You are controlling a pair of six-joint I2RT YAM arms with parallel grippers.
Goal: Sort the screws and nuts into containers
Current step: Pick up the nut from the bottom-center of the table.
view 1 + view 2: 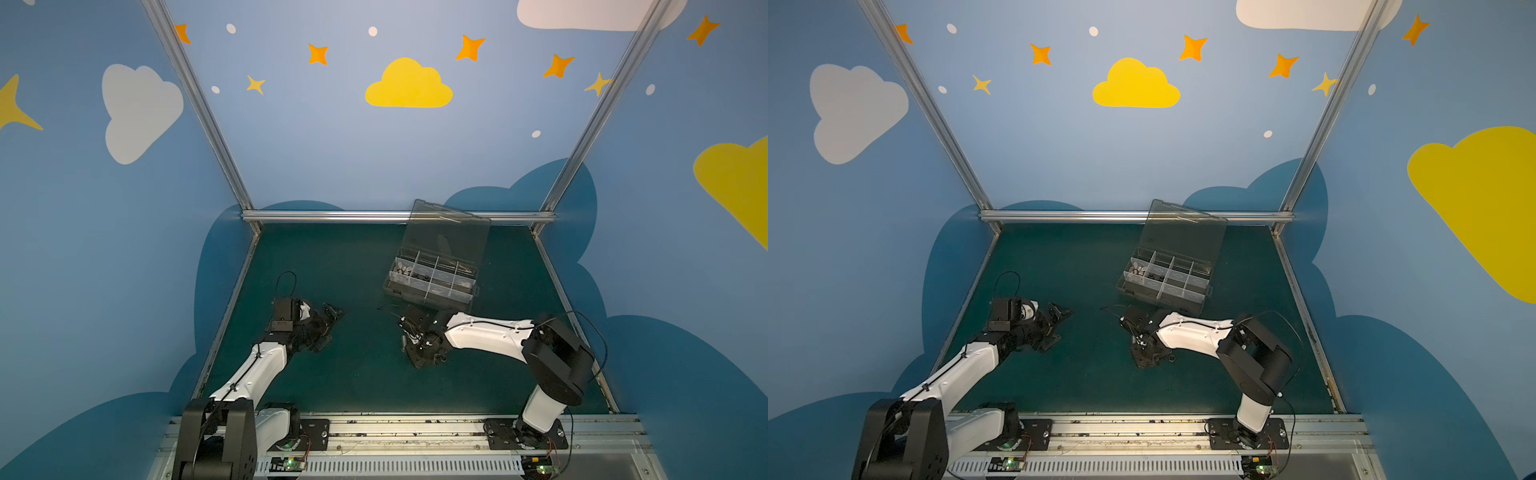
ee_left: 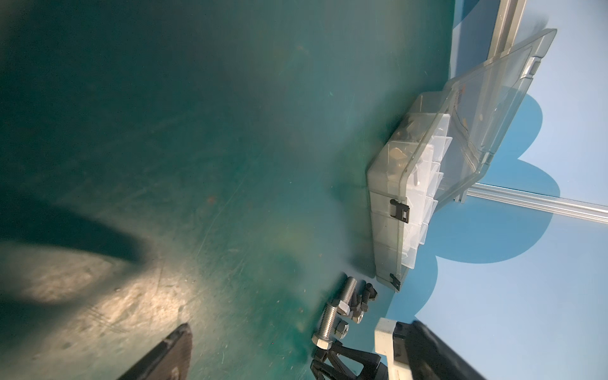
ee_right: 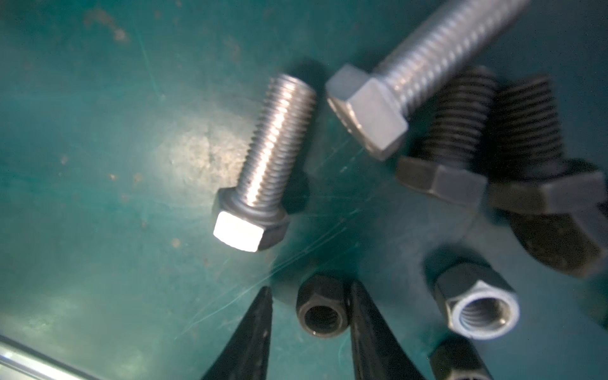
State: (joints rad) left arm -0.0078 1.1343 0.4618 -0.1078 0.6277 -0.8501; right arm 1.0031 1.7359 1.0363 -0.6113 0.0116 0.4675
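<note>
In the right wrist view my right gripper (image 3: 309,289) hangs low over the green mat, straddling a black nut (image 3: 320,309). One finger touches the nut and a gap shows at the other, so the jaws are open. Beside it lie a silver hex bolt (image 3: 266,164), a second silver bolt (image 3: 411,75), three black screws (image 3: 457,131), a silver nut (image 3: 477,302) and another black nut (image 3: 457,362). My left gripper (image 1: 332,328) rests open and empty to the left. The organizer box (image 1: 428,291) stands behind with its lid (image 1: 449,232) raised.
Silver pieces (image 1: 402,270) and black pieces (image 1: 424,276) lie in the box's far-row compartments. From the left wrist, the loose pile (image 2: 329,322) sits just off the box's latched front wall (image 2: 385,230). Aluminium frame rails (image 1: 395,216) and blue walls bound the mat.
</note>
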